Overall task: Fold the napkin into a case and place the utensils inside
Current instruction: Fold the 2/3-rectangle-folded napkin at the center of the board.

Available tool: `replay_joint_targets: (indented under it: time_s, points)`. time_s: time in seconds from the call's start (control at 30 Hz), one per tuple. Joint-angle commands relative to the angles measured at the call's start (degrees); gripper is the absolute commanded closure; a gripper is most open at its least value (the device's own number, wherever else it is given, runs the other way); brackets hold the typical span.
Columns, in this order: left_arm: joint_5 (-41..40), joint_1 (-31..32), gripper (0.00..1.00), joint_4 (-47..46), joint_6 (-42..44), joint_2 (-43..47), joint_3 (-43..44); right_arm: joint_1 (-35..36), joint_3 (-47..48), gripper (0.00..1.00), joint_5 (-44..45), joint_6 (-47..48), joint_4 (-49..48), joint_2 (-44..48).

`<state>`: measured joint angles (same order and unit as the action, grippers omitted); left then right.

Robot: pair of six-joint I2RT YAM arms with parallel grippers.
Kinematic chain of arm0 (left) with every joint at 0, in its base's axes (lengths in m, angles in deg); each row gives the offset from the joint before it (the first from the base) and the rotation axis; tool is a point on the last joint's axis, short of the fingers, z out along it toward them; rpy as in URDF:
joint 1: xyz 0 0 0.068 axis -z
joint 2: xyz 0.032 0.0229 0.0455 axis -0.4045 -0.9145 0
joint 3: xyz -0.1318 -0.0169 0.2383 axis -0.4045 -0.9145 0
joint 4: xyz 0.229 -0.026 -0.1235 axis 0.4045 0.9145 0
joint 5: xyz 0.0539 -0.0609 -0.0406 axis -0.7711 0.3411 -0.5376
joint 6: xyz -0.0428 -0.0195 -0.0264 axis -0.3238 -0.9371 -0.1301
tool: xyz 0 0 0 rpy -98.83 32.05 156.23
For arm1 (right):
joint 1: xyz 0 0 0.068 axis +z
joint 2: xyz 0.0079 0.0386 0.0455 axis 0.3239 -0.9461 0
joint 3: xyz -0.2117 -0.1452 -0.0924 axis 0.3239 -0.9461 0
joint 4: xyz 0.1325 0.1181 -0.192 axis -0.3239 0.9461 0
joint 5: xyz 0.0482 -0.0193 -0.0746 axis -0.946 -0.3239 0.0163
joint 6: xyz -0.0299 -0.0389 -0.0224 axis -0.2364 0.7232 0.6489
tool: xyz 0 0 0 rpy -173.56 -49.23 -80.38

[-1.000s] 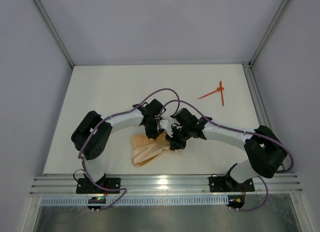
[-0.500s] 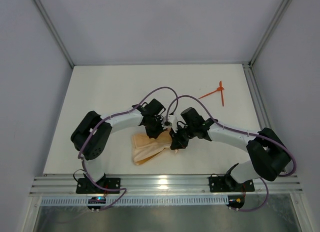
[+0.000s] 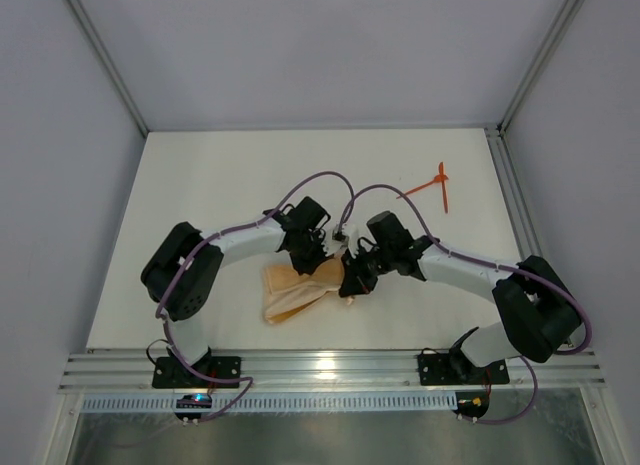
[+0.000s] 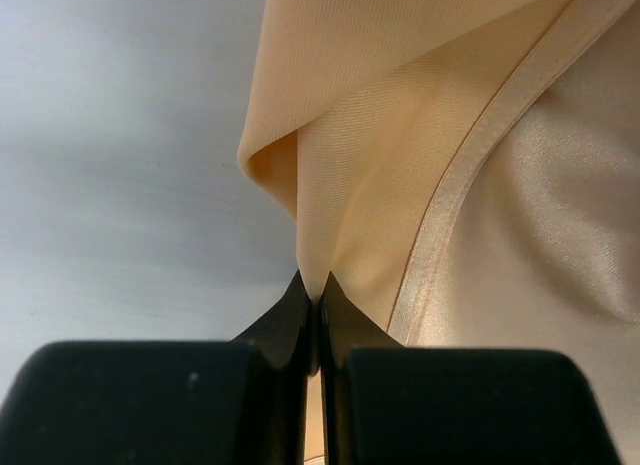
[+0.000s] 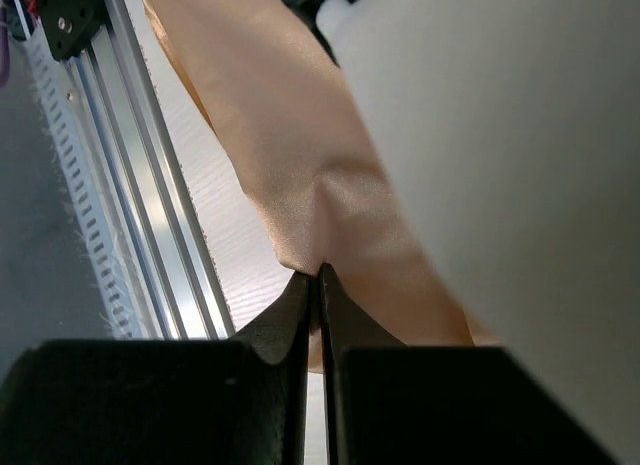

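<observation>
The peach-orange napkin (image 3: 295, 291) hangs bunched between both arms near the table's front middle, its lower end trailing on the table. My left gripper (image 3: 313, 262) is shut on one edge of the napkin (image 4: 400, 155). At the cloth's right side my right gripper (image 3: 349, 288) pinches another fold of the napkin (image 5: 300, 155), fingers tight together. The utensils (image 3: 432, 185), two thin orange-red sticks crossed over each other, lie at the far right of the table, well away from both grippers.
An aluminium rail (image 3: 330, 367) runs along the table's near edge, just below the napkin, and shows in the right wrist view (image 5: 130, 205) too. Grey walls with metal posts enclose the white table (image 3: 220, 185) at the back and sides.
Both grippers have shifted slightly with the napkin still held. The right gripper has tilted a little away from the left one, and the cloth stays bunched between them.
</observation>
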<state>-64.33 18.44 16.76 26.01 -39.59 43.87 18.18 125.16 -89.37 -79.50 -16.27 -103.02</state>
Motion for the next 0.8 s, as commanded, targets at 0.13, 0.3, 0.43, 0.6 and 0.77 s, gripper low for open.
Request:
replay_joint_targets:
  time_s: [0.13, 0.3, 0.43, 0.6, 0.77]
  points:
    - [0.96, 1.55, 1.00, 3.82, 6.98, 0.80, -2.87, -5.09, -2.40, 0.97, 2.57, -9.90, -10.45, 0.60]
    - [0.52, 1.55, 1.00, 3.91, 6.98, 0.36, -2.43, -5.26, -3.64, 0.97, 3.45, -10.69, -10.98, 1.75]
    - [-0.45, 1.99, 1.00, 4.09, 7.42, 0.54, -2.17, -5.53, -2.24, 0.97, 3.18, -11.13, -12.65, 0.61]
    - [-2.20, 2.43, 1.00, 4.53, 8.56, 0.54, -2.70, -7.46, -2.05, 0.97, 2.39, -13.67, -14.49, 0.34]
    - [-1.60, 3.57, 1.00, 5.31, 9.26, 0.27, -1.82, -7.55, 0.75, 0.97, 3.18, -17.01, -15.20, -1.85]
